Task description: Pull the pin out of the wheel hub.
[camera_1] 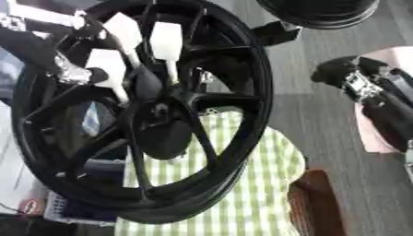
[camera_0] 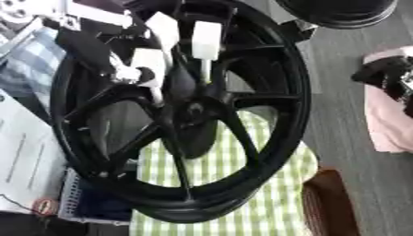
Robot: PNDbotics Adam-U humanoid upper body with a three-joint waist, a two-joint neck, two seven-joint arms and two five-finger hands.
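Left eye view, black spoked wheel hub [camera_0: 190,113], white-handled pin [camera_0: 206,48] inserted

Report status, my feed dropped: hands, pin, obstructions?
Left hand at the wheel hub, fingers on white pins. Right hand idle, far right. Spokes crowd the hub.

Beside the black left hand [camera_0: 121,69], the large black spoked wheel's [camera_0: 274,133] top rim is cut off, its white-handled pins [camera_0: 206,41] blurred.
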